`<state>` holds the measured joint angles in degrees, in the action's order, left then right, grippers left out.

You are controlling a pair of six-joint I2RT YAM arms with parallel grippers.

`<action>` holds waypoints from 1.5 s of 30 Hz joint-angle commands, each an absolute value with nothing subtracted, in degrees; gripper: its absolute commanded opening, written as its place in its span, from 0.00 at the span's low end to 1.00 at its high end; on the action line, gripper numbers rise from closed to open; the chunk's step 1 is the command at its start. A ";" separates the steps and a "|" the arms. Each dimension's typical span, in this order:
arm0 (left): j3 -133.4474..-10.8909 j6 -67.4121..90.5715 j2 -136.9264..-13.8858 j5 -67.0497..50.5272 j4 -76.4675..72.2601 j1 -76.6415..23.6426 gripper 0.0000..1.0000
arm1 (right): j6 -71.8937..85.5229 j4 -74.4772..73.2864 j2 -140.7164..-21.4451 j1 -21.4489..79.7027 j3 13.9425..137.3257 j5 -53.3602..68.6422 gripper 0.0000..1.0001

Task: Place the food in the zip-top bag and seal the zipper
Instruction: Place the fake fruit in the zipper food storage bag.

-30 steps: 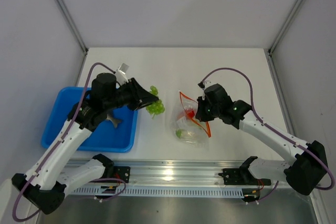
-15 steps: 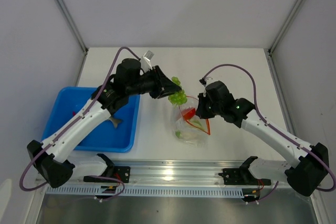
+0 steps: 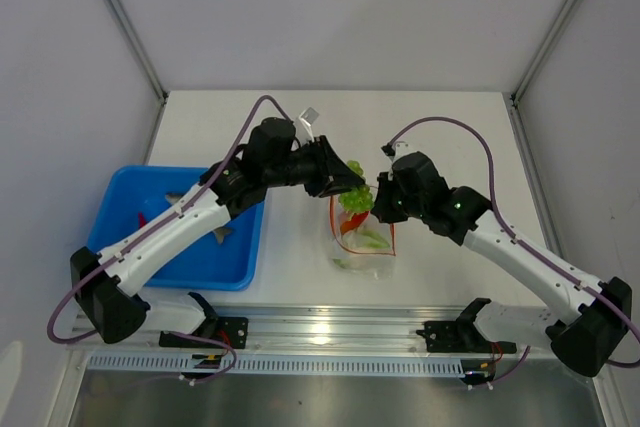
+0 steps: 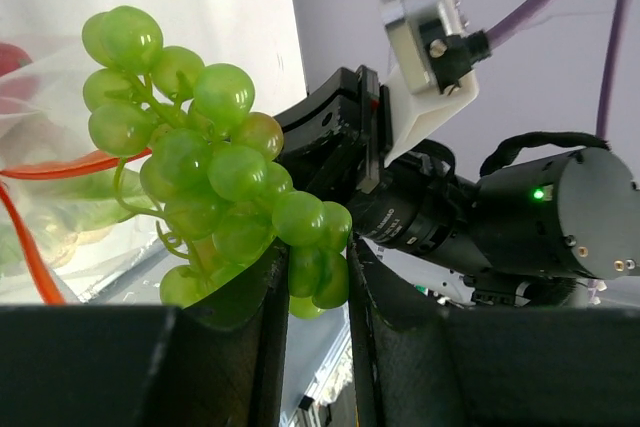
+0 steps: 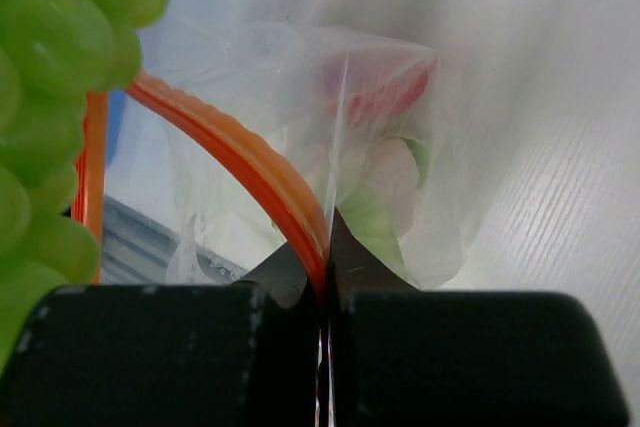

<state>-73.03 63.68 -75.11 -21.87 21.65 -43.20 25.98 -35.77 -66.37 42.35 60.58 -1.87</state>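
Observation:
My left gripper [image 3: 350, 187] is shut on a bunch of green toy grapes [image 3: 356, 196] and holds it over the open mouth of the zip-top bag [image 3: 362, 247]. In the left wrist view the grapes [image 4: 215, 177] stick out between the fingers. My right gripper [image 3: 378, 209] is shut on the bag's red zipper rim [image 5: 270, 182] and holds the mouth open. Inside the clear bag [image 5: 400, 147] lie a red piece [image 5: 375, 87] and green and white pieces. A grey fish [image 3: 220, 234] and a red chili [image 3: 140, 219] lie in the blue tray.
The blue tray [image 3: 175, 272] stands at the left of the white table. A metal rail [image 3: 330, 327] runs along the near edge. Grey walls close the back and the sides.
My left gripper carried the grapes to the right from beside the tray to above the bag's mouth. The right gripper kept its hold on the rim and lifted the bag more upright.

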 commanded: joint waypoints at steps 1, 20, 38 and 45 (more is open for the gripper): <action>-72.42 64.86 -74.88 -23.20 18.98 -45.17 0.28 | 28.21 -35.51 -64.42 42.80 63.72 -4.92 0.00; -65.92 62.84 -69.96 -22.68 17.93 -51.24 0.26 | 31.82 -36.47 -64.60 42.54 63.63 -5.36 0.00; -69.70 61.70 -78.31 -13.79 22.41 -53.87 0.46 | 33.40 -36.65 -63.72 43.07 64.07 -3.69 0.00; -70.93 58.19 -79.80 -18.44 21.00 -55.20 0.53 | 33.14 -36.56 -63.81 42.98 63.28 -3.87 0.00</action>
